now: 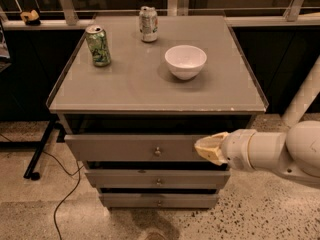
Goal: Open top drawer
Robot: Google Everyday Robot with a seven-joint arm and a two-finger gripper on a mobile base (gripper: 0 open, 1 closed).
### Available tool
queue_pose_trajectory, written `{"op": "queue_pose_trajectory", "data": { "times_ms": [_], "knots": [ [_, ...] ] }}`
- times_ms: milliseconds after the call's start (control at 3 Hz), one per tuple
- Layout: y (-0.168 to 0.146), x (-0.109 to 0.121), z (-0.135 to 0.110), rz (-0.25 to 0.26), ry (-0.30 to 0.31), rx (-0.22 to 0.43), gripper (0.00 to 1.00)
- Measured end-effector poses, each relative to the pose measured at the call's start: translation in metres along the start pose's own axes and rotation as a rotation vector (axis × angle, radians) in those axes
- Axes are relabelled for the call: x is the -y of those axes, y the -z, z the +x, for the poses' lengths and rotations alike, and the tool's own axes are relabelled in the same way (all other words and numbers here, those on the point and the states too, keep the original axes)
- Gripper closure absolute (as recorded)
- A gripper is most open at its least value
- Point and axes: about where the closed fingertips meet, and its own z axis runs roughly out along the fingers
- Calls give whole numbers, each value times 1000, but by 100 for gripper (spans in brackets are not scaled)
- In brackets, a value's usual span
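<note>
In the camera view, the top drawer (pixel 115 148) is seen directly under the top of the table (pixel 135 91), its flat grey front carrying one small round knob (pixel 157 151) at the centre. Below the top drawer, two slimmer drawers (pixel 125 179) are stacked. The tool (pixel 210 148) is held in front of the top drawer's right part, level with the knob and to its right. It is near the front, though contact cannot be confirmed, and its fingers are together. Above the top drawer, a bowl (pixel 185 61), a green can (pixel 98 45) and a silver can (pixel 148 24) stand on the table.

The top drawer is judged stiff and fairly light, likely to slide straight out with modest resistance. The matte front offers no purchase — the knob is the one place to be gripped. Being small, round and metallic, it may slip unless pinched squarely. A jerky pull could rock the cans.
</note>
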Motion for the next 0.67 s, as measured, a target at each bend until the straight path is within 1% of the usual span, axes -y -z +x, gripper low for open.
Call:
{"op": "queue_pose_trajectory", "data": {
  "times_ms": [333,667],
  "knots": [
    [-16,16,-5,29,10,34,100],
    [-25,36,2,112,-12,93,100]
  ]
}}
